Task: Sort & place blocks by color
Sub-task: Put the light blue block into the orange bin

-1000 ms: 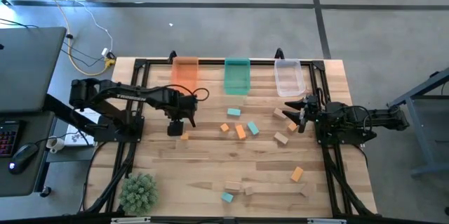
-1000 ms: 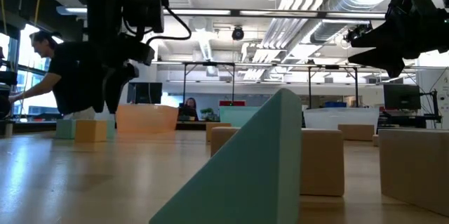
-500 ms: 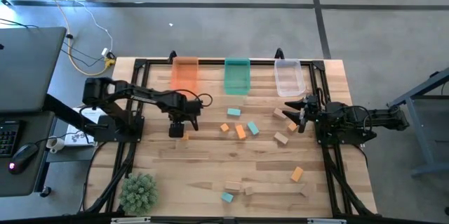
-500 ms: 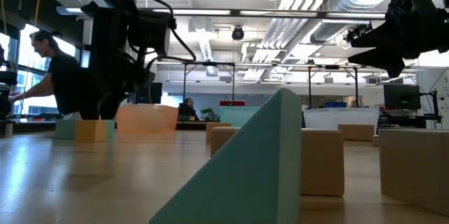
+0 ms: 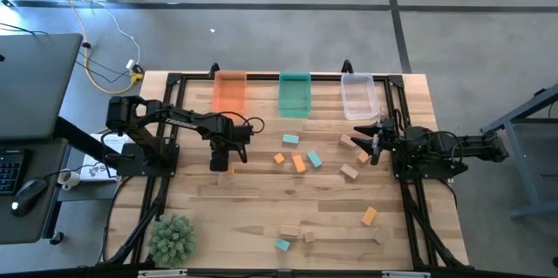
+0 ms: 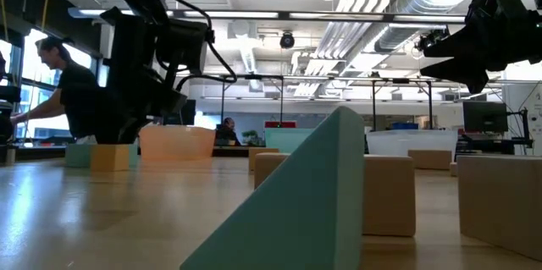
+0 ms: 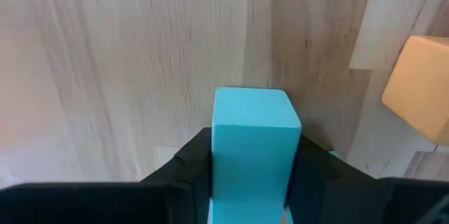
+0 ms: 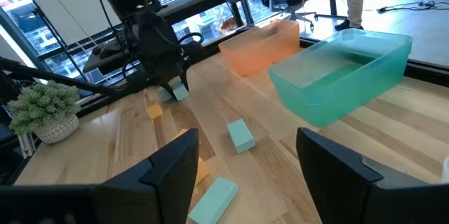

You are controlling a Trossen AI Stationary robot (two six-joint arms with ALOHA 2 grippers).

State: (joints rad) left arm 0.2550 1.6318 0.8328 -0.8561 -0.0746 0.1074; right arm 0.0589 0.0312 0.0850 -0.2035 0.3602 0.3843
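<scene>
Left wrist view: smooth matte teal cuboid block (image 7: 256,147) pinched square between left gripper (image 7: 254,182) fingers, low over the pale grained wooden table (image 7: 126,76). Small orange wooden cube (image 7: 419,87) just beside. Right gripper (image 8: 245,175) waits at 3 o'clock, jaws wide, empty.

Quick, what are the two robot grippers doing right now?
Left gripper: closed on a teal block, beside an orange block.
Right gripper: open, holding nothing.
</scene>
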